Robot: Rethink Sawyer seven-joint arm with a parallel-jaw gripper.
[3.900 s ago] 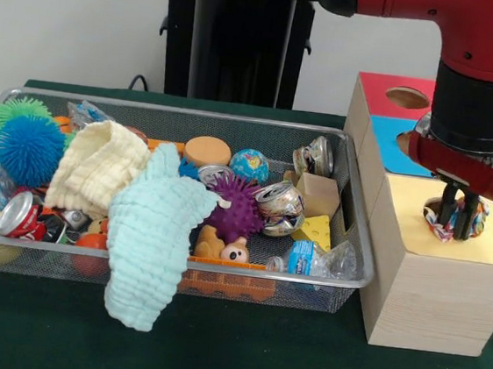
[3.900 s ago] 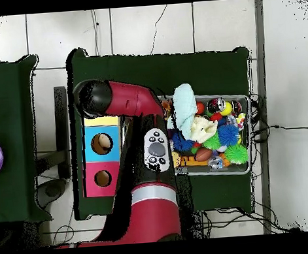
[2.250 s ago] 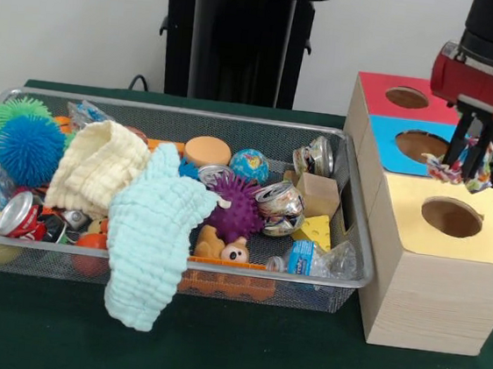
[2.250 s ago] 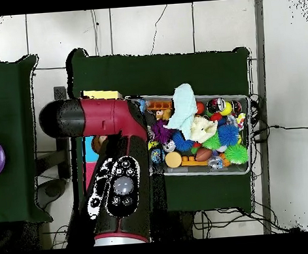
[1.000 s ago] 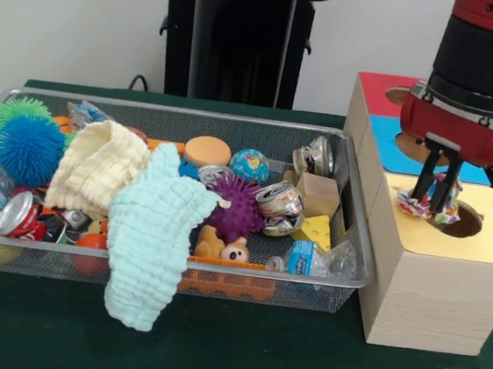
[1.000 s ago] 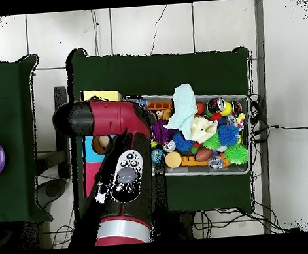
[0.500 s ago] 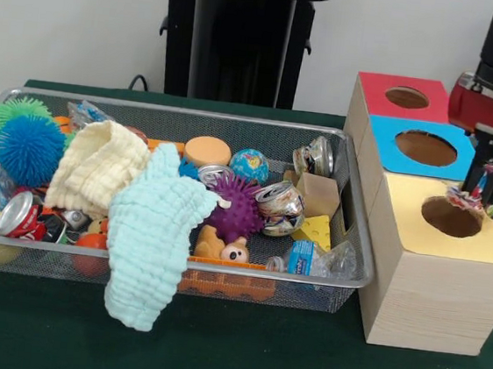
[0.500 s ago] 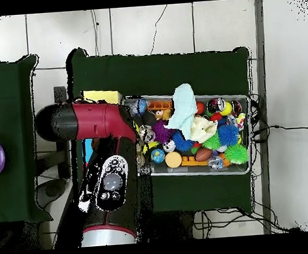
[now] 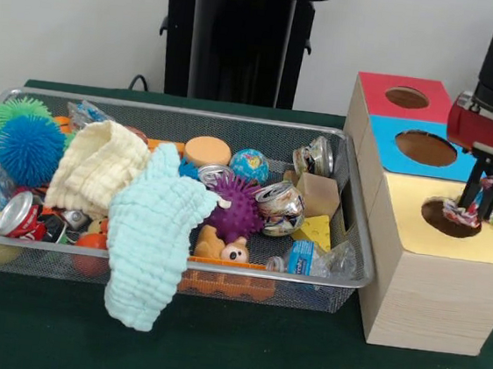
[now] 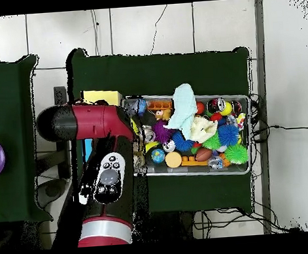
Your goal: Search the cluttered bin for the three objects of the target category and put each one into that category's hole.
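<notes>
1. the crumpled wrapper [image 9: 482, 207] hangs in my gripper [image 9: 480, 202], at the right rim of the hole [image 9: 451, 217] in the yellow top of the box [image 9: 434, 284]. part of it sits over the opening and part spills past the rim on the right.
2. the jaws are nearly closed, pinching the wrapper between them; nothing else is in their hold.
3. i judge the drop is not lined up yet, so i want to slide toward the hole's middle before letting go.
4. i'd lower until the loose ends are inside the opening, then open wide, because thin foil can cling to a finger.
5. the blue hole [image 9: 426, 148] and red hole [image 9: 407, 97] lie behind; i keep clear of them.
6. the bin [image 9: 346, 248] to the side holds cloths, cans and balls; the overhead view hides the box under my arm [image 10: 108, 181], so i steer by the front view.
</notes>
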